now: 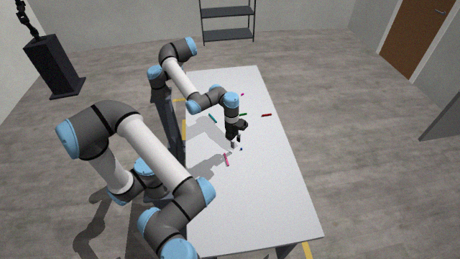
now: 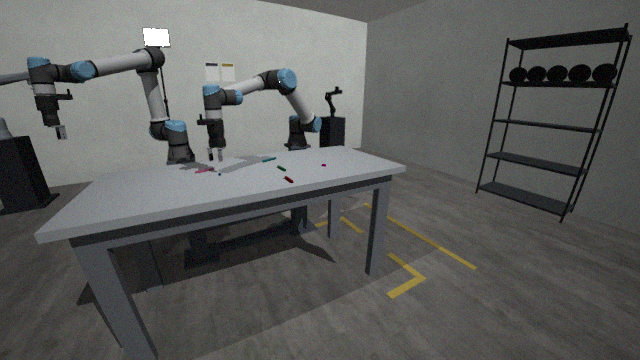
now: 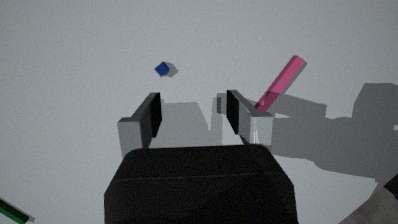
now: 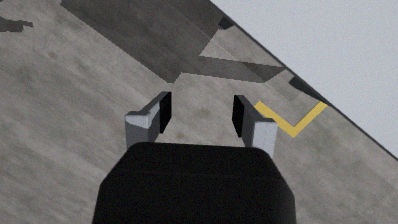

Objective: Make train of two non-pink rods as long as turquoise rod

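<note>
The left gripper (image 1: 236, 142) (image 2: 215, 156) (image 3: 193, 104) hangs fully open above the table (image 1: 259, 201) (image 2: 150, 200) (image 4: 360, 50), near the blue rod (image 1: 241, 149) (image 2: 219, 174) (image 3: 162, 69) and the pink rod (image 1: 226, 160) (image 2: 204, 170) (image 3: 282, 82), with nothing between its fingers. The right gripper (image 2: 61, 132) (image 4: 202, 106), also wide open and holding nothing, is over the floor (image 1: 341, 144) (image 2: 350, 310) (image 4: 75, 150) beyond the table's edge. The turquoise rod (image 1: 213, 118) (image 2: 269, 159) lies flat on the table, on the side toward the arms. The green rod (image 1: 243, 114) (image 2: 281, 168) (image 3: 14, 212) lies between it and the red rod (image 1: 267, 115) (image 2: 289, 179). The magenta rod (image 1: 242, 94) (image 2: 324, 165) lies apart from the green one.
</note>
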You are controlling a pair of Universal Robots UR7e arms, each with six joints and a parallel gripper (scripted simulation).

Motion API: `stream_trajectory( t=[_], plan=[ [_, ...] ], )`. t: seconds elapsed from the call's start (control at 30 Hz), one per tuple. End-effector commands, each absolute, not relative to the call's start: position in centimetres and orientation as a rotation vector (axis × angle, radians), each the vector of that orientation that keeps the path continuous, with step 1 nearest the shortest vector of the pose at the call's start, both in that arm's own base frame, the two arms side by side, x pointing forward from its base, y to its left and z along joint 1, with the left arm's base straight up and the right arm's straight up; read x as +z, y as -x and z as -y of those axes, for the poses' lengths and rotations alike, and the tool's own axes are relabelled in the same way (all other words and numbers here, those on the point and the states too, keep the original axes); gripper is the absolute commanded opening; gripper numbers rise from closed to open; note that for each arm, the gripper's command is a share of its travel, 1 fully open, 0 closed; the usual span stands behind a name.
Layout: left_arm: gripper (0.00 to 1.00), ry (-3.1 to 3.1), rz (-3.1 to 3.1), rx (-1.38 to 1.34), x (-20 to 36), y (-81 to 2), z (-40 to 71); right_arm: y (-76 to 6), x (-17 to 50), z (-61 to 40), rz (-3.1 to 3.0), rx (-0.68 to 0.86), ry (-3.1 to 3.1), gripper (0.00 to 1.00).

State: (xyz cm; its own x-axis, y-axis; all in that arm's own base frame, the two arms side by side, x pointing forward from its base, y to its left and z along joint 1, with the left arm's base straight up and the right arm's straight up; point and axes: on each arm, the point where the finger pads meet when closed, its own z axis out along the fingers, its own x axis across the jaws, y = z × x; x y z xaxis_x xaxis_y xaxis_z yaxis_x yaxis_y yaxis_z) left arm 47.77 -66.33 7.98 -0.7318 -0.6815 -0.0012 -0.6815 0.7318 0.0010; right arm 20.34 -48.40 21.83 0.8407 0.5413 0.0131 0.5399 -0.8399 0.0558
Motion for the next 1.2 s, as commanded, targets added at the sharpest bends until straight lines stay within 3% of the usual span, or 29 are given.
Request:
stream_trajectory(
  t=[0.0, 0.33, 1.17],
  plan=[
    [1.00, 1.148, -2.924, -0.004, 8.1, -47.8, 66.5, -15.4, 21.4, 47.6, -0.654, 0.034, -3.032, 1.00],
    [1.00, 1.148, -2.924, -0.004, 8.1, -47.8, 66.5, -1.3, 19.3, 42.2, -0.116, 0.008, -3.130, 1.00],
    [1.00, 1.148, -2.924, -0.004, 8.1, -47.8, 66.5, 1.2, 18.7, 40.4, 0.049, 0.000, -3.141, 1.00]
  ],
)
